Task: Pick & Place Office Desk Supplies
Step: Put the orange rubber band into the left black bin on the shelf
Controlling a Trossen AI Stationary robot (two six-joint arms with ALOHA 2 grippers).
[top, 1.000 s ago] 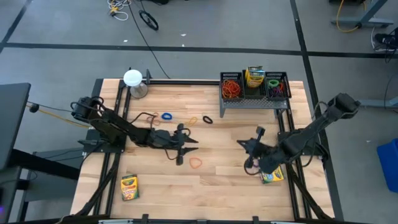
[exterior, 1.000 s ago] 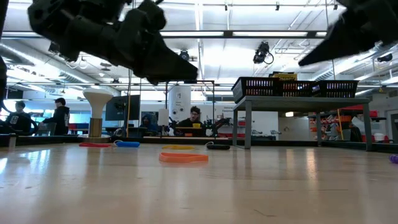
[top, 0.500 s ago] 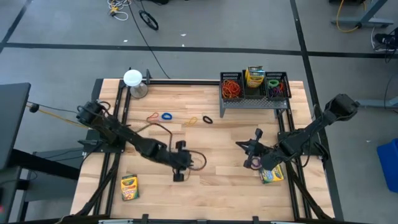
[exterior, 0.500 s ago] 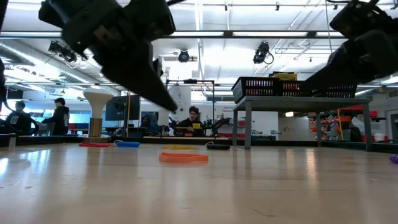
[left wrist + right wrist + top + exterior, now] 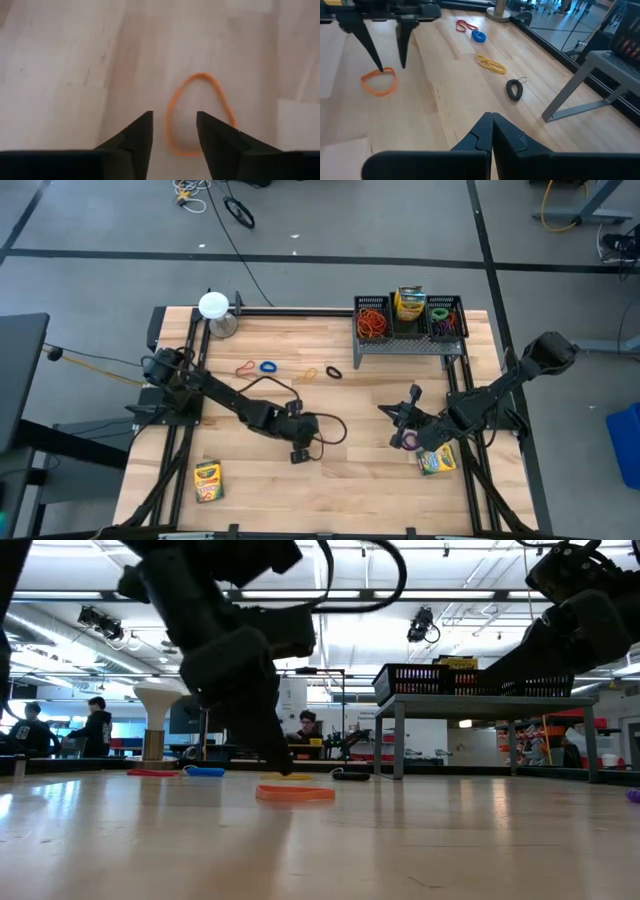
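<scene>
A grey floor crossed by dark lines and cables surrounds the pale wooden table [image 5: 370, 395], and across it lies a bright hall with ceiling lights where several people [image 5: 98, 725] sit at desks. At the table's far right stands the black mesh rack [image 5: 408, 330] with bands and a crayon box. The left gripper [image 5: 173, 131], fingers apart, points down at the orange rubber band [image 5: 199, 114] lying mid-table, while the right gripper [image 5: 491, 121], fingers together, waits near the right edge.

Two dark jointed arms, black looping cables, each tool [image 5: 173, 132] sharply pointed.
</scene>
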